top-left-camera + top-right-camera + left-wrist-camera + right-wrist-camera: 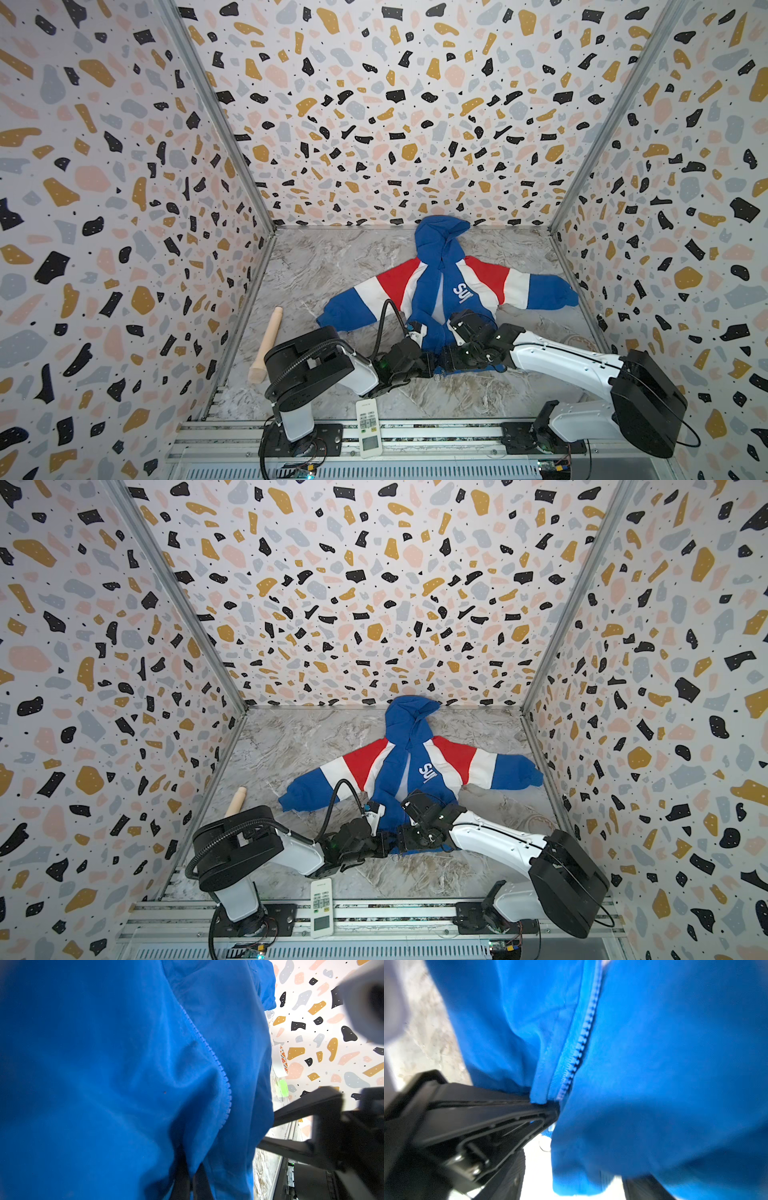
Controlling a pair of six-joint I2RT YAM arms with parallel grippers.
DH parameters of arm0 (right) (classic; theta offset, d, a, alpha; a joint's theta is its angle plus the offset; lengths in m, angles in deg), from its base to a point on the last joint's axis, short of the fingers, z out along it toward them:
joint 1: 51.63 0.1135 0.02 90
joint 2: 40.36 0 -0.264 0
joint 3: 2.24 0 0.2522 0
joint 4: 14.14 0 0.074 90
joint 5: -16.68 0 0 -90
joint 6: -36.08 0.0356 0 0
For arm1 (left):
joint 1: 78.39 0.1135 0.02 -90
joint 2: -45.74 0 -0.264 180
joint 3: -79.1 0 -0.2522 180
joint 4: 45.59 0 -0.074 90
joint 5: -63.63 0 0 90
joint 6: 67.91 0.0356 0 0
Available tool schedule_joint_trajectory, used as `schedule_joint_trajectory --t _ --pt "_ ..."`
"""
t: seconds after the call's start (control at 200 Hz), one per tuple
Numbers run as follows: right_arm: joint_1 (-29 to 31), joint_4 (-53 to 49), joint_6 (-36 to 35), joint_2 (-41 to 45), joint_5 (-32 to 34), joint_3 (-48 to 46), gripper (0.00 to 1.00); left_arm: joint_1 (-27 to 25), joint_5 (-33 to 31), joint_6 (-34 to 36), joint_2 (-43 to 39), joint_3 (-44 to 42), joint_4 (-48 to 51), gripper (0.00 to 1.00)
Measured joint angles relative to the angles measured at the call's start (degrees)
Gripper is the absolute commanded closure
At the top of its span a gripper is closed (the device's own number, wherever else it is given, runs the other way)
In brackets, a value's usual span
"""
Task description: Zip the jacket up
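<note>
1. At the jacket's lower hem, the left gripper (550, 1109) is pinched tight on blue cloth, right at the foot of the zipper (581, 1043).
2. Just beside it, the right gripper (276, 1132) has its jaws well apart. Its tips vanish behind the cloth's edge, and nothing shows pinched between them.
3. The jacket (440, 291) lies front-up on the table (332, 270), with its hood toward the back wall and its sleeves spread to both sides.
4. Risk: no view shows the slider clearly. A small pale ring (545, 1145) sits under the hem, but I cannot tell whether it is the pull. If the right jaws close on loose cloth, the front would likely just bunch.
5. Risk: the left pinch is the only anchor. If the cloth slips out of it, the hem would probably ride up instead of staying taut.
6. Materials: the cloth is soft and matte and creases into rounded folds. The zipper's small moulded teeth run in a curving row. The sleeves carry red and white bands, and the tabletop is marbled.
7. A wooden pin (268, 345) and a white remote (368, 428) lie clear of the hem.
</note>
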Motion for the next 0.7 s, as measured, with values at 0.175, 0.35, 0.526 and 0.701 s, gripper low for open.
schedule_joint_trajectory --t 0.175,0.35,0.526,0.701 --pt "0.7 -5.3 -0.4 0.5 3.1 4.6 0.25 0.0 0.2 -0.1 0.4 0.0 -0.7 1.0" --pt "3.1 -6.1 -0.9 -1.9 3.1 5.8 0.28 0.0 0.7 -0.2 0.9 0.0 -1.4 1.0" --pt "3.5 -4.9 -1.7 -6.7 1.7 5.5 0.29 0.0 1.0 -0.2 0.9 0.0 -1.7 1.0" --pt "2.7 -4.0 -2.1 -7.6 1.6 4.9 0.32 0.0 1.0 -0.3 0.9 0.0 -1.7 1.0"
